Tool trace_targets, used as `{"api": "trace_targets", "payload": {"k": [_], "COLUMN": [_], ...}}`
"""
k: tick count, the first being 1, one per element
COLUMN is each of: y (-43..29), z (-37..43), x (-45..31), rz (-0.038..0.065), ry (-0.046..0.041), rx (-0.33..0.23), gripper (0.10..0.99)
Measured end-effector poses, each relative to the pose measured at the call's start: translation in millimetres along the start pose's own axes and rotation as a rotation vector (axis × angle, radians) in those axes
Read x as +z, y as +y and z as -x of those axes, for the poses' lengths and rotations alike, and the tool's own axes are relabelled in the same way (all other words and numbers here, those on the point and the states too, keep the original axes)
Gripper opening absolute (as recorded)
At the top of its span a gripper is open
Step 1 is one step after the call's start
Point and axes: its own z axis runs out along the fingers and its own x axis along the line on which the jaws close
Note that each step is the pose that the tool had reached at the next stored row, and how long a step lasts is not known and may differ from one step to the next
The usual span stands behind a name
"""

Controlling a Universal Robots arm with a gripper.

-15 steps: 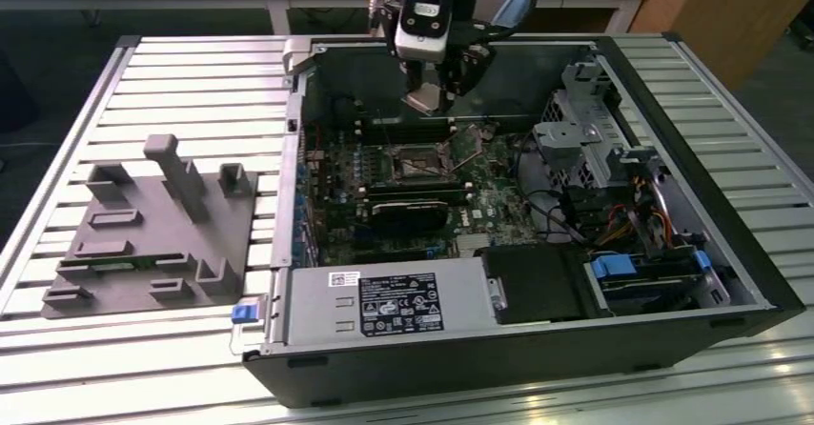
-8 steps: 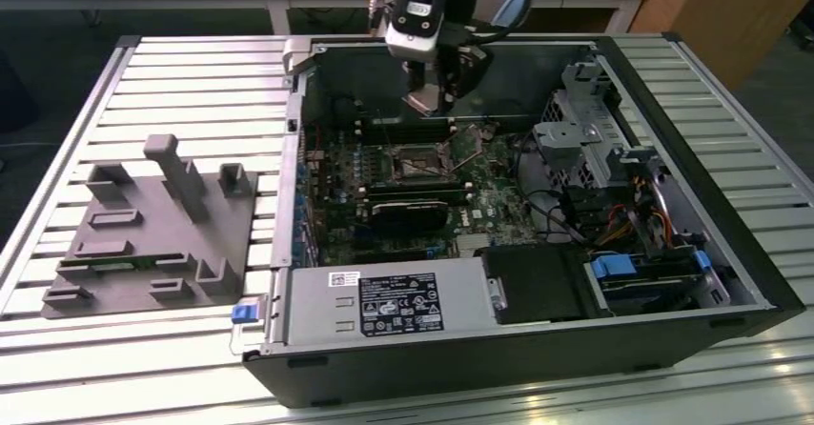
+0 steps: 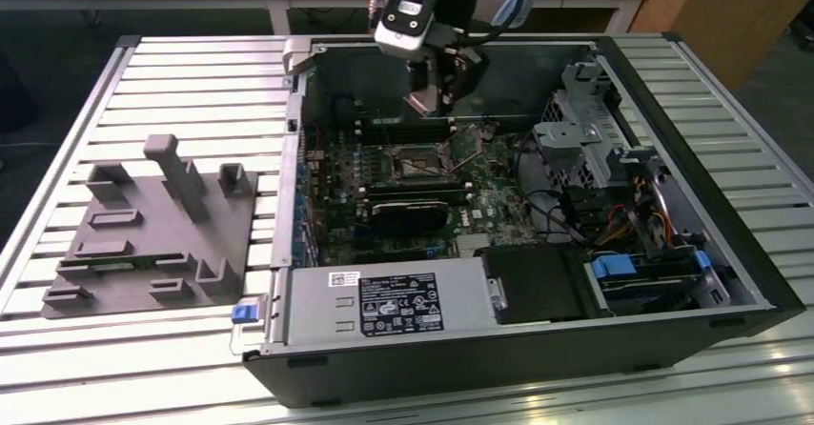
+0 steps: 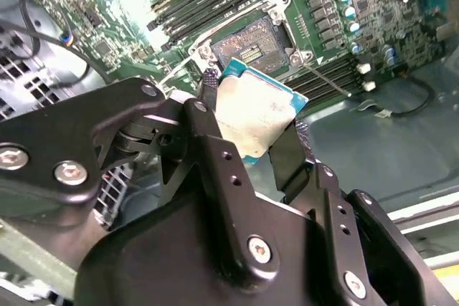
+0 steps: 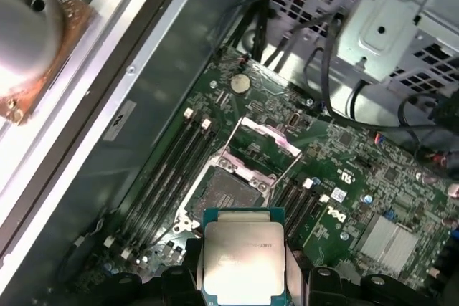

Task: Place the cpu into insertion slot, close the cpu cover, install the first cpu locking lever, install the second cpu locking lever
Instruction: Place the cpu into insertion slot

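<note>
Chip (image 5: 244,259) is clamped by its edges in the gripper (image 4: 254,107) above the open socket (image 5: 229,193); it should be held level and squared.

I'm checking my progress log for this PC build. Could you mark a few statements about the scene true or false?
1. The hand grips the cpu. True.
2. The cpu sits in the insertion slot. False: it is held above the bare slot.
3. The cpu cover is shut. False: it stands swung open.
4. A grey fixture lies outside the computer case. True.
</note>
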Motion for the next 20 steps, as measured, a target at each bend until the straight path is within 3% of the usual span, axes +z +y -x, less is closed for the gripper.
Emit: {"api": "trace_targets", "payload": {"k": [20], "y": [-0.8], "z": [0.2], "x": [10.7], "rz": [0.006], "ry": [-0.0236], "rx": [0.334], "gripper": [0.541]}}
